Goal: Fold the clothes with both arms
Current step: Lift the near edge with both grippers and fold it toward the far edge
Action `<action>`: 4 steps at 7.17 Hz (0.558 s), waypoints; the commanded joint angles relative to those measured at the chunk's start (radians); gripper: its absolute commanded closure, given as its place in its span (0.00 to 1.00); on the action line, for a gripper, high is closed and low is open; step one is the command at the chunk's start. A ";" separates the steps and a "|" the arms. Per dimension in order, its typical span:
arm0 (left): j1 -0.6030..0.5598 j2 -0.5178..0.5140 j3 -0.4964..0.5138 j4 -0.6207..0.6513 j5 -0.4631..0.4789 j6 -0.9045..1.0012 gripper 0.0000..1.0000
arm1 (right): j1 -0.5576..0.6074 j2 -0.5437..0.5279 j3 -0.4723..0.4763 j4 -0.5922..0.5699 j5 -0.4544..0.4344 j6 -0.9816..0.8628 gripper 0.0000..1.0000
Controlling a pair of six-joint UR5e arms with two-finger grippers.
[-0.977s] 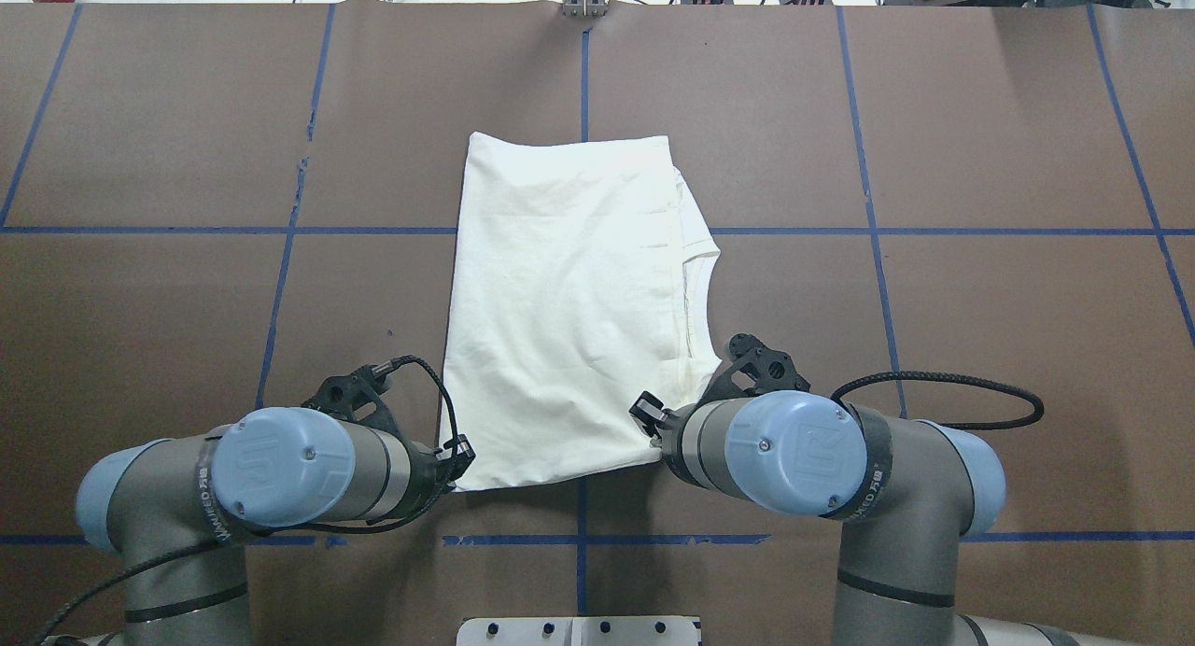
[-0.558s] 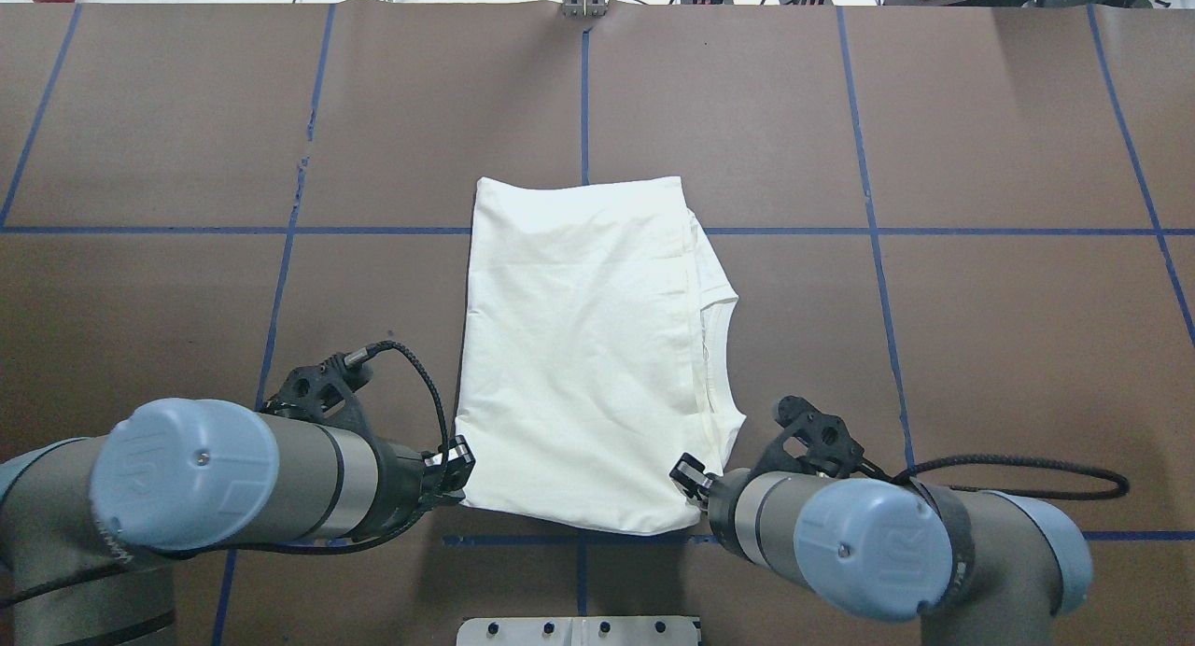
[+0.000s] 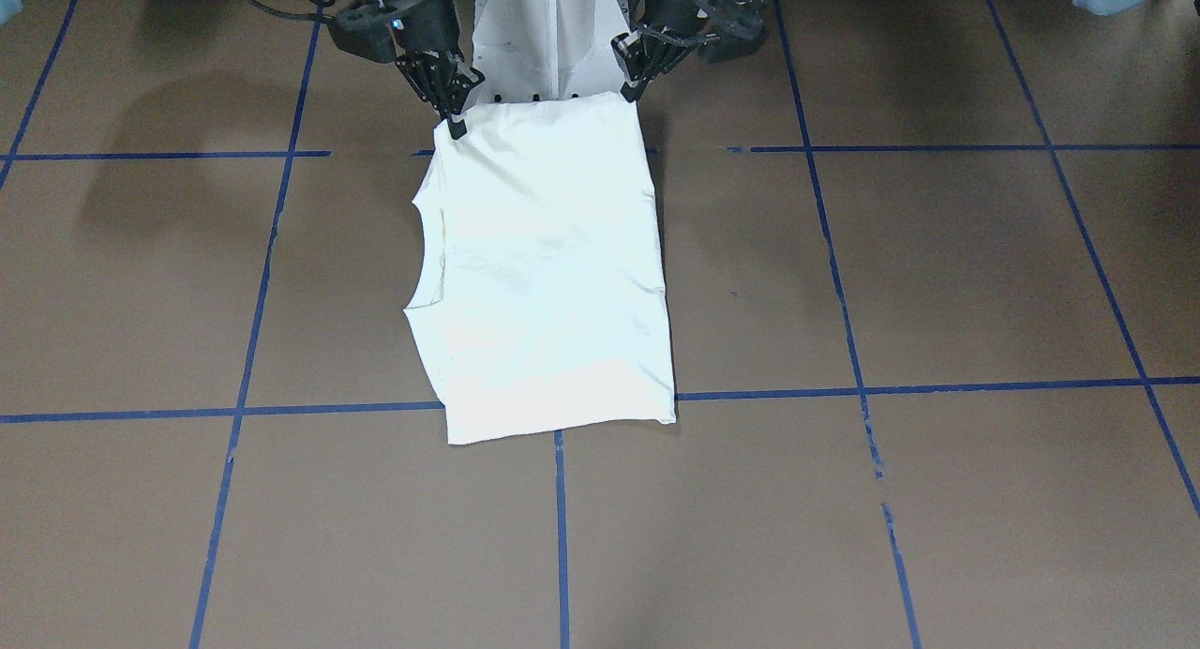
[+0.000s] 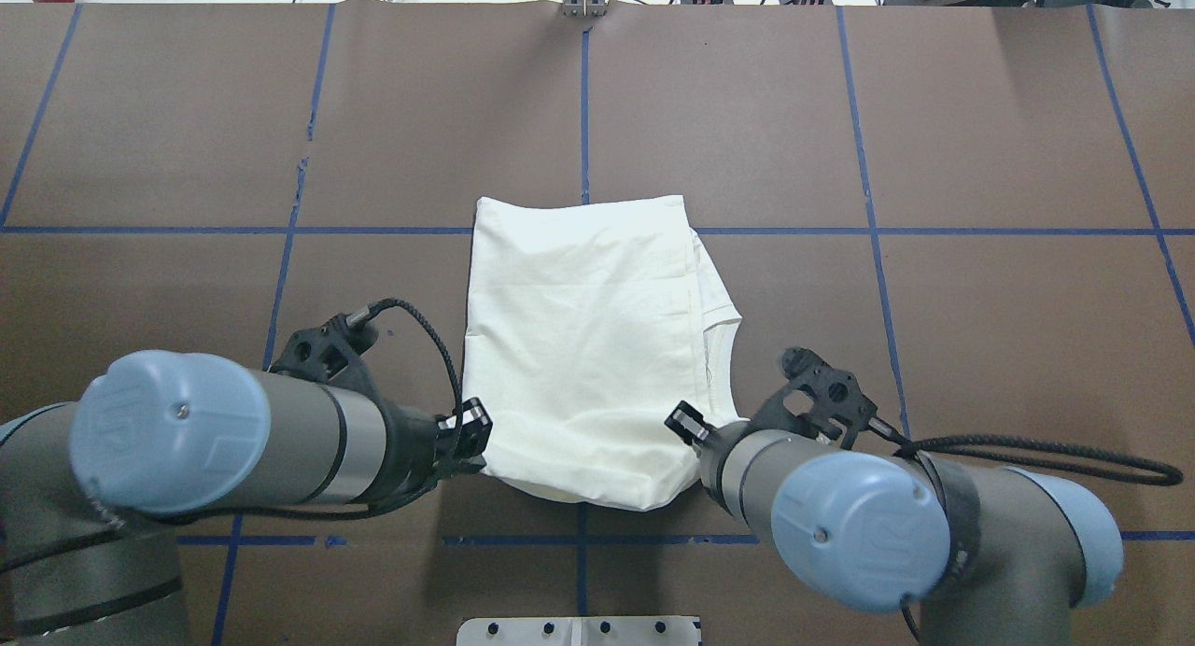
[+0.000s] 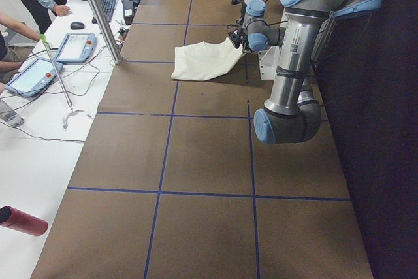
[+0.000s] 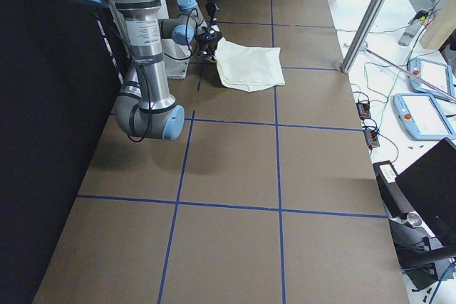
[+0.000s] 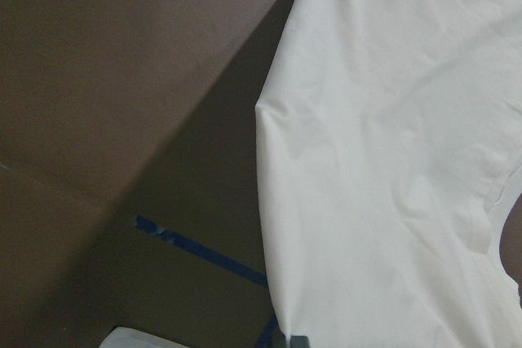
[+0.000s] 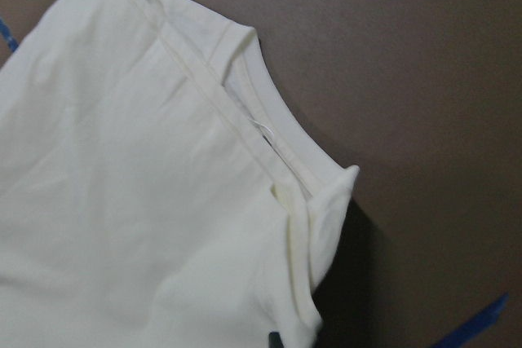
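Note:
The clothes are one cream shirt, folded into a tall rectangle with its plain side up and no print showing. Its collar opening sticks out on the right edge. My left gripper is shut on the near left corner and my right gripper is shut on the near right corner. The near edge hangs raised off the brown table while the far part lies flat. In the front view the right gripper and the left gripper pinch the same corners. Cloth fills the left wrist view; cloth and the collar fill the right wrist view.
The white pedestal base stands just behind the raised edge. Blue tape lines cross the brown table. A metal post and a side bench with tablets, where people stand, lie beyond the far edge.
Both arms have dragged the shirt toward the robot, so its far edge slid nearer. The near edge has now come up off the table.

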 commanded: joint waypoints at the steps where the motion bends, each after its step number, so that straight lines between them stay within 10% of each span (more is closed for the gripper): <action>1: -0.108 -0.085 0.131 -0.002 0.001 0.093 1.00 | 0.158 0.113 -0.165 -0.007 0.047 -0.123 1.00; 4: -0.286 -0.205 0.364 -0.100 -0.004 0.227 1.00 | 0.307 0.248 -0.421 0.130 0.194 -0.182 1.00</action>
